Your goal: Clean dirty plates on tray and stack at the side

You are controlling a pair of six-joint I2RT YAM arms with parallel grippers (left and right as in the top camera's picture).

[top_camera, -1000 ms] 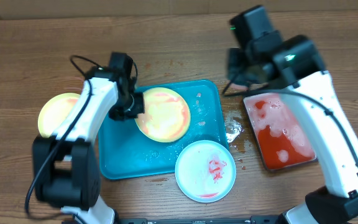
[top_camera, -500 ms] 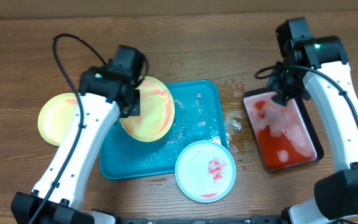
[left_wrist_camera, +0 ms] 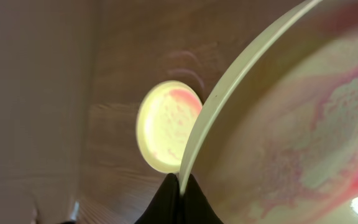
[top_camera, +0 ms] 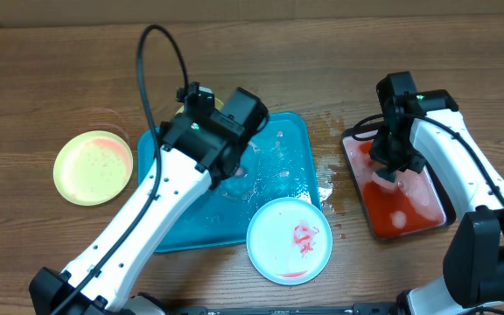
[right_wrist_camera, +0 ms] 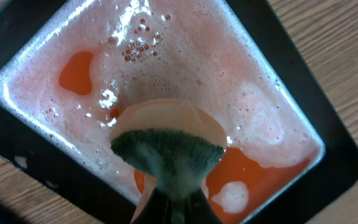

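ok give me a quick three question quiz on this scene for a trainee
1. True or false: the right gripper holds a sponge over the black tray.
2. The yellow-green plate on the table lies to which side of the blue tray: A left, B right, C behind?
3. Fill in: the left gripper grips the held plate by its ____.
Key: 1 true; 2 A; 3 rim.
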